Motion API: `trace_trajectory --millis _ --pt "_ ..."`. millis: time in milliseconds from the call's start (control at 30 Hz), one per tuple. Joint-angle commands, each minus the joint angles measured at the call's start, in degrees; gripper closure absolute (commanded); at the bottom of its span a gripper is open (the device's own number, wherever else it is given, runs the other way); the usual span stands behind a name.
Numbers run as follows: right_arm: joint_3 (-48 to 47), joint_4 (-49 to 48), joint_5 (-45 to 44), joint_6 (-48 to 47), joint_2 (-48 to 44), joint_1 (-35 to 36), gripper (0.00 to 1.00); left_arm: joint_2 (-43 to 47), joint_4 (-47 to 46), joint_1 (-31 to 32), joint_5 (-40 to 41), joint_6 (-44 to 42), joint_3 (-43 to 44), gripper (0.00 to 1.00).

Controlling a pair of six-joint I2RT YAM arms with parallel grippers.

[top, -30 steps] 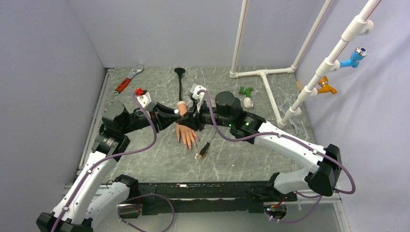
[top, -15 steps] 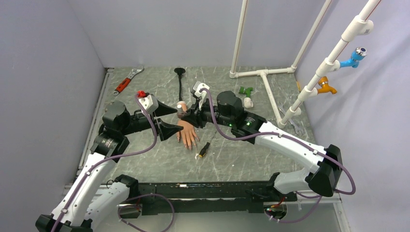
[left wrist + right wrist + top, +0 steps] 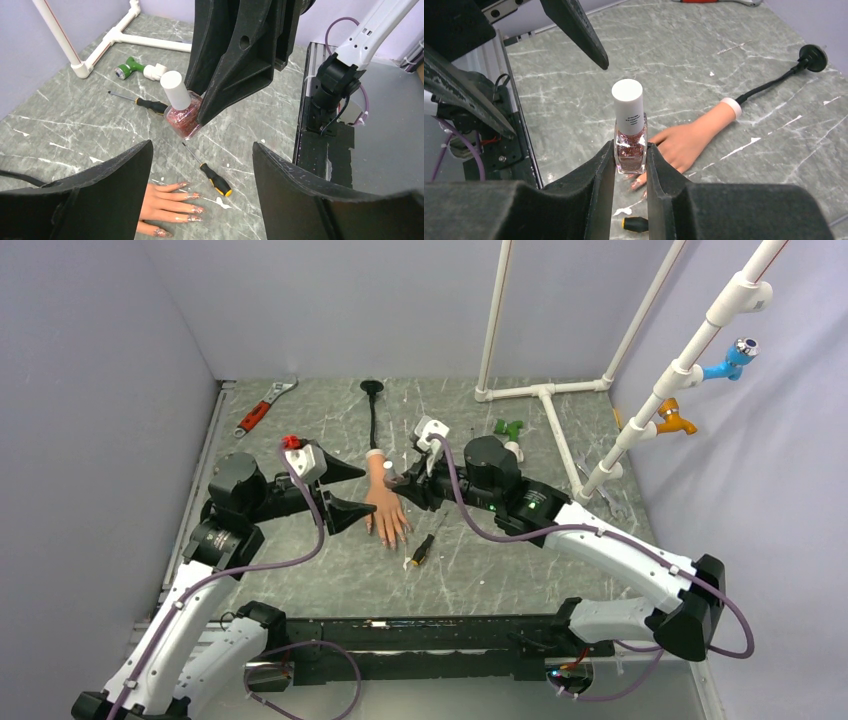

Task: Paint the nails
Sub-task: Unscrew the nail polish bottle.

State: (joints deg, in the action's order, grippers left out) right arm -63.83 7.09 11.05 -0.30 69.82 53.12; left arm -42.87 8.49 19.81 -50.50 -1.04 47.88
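We find the nails (image 3: pixel 191 209), some flecked with glitter, at the fingertips of the peach mannequin hand (image 3: pixel 384 506). The hand lies flat on the grey marbled table (image 3: pixel 490 575), its fingers pointing toward the arm bases. Near those fingertips lies a black-and-yellow screwdriver (image 3: pixel 421 549). Just right of the hand, our right gripper (image 3: pixel 630 146) pinches a polish bottle (image 3: pixel 628 127) of reddish glitter, which stands upright with its white cap on. Left of the hand our left gripper (image 3: pixel 368 493) hovers, jaws spread wide and holding nothing.
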Motion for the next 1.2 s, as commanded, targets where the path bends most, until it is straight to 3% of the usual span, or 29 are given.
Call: trace_trajectory --millis 0,133,367,767,1167 --pt "1.16 1.34 0.01 -1.12 -3.38 -0.18 1.0 0.03 0.73 -0.32 -3.51 -2.93 2.84 0.24" --pt "1.38 4.04 1.85 -0.48 -3.55 -0.26 1.0 0.73 2.65 -0.31 -7.07 -6.42 3.04 0.27" --pt "2.02 9.77 12.44 -2.07 -4.07 -0.12 1.0 0.56 1.75 0.14 -11.42 -9.5 1.07 0.29" --pt "-2.37 17.59 18.99 -6.53 -2.5 -0.14 1.0 -4.3 7.68 3.01 -14.79 -12.38 3.49 0.37" --pt "-4.01 18.68 21.34 -7.48 -0.52 -0.11 1.0 -5.61 10.02 6.98 -11.45 -14.35 3.88 0.41"
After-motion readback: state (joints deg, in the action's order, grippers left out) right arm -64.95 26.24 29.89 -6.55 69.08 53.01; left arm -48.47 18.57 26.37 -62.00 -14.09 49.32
